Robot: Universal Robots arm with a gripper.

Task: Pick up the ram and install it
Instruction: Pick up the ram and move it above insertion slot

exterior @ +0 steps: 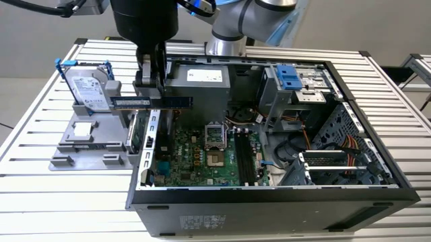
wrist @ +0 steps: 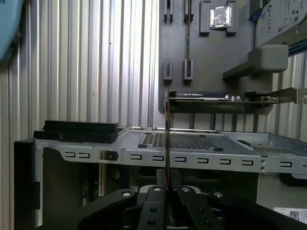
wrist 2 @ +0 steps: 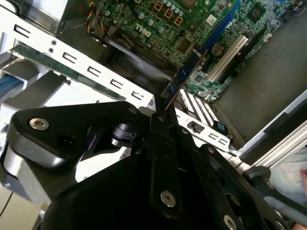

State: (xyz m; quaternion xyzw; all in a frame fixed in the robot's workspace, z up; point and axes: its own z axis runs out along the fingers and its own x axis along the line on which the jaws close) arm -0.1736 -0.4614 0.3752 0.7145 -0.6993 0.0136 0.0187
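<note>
The pincer (exterior: 151, 98) pinches the ram (exterior: 176, 102) and holds it level, in the air, over the open computer case's (exterior: 283, 206) wall.

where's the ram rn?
The ram is clamped in the gripper, over the open case's wall on the exterior view's left, beside the hard drive.

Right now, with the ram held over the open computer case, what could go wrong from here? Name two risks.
1. The gripper pinches only the middle of the ram. Both ends hang free, so a knock might tilt it.
2. The ram hangs above the case's slotted metal wall and lies crosswise to the memory slots. It could catch the wall or meet the slots misaligned.
</note>
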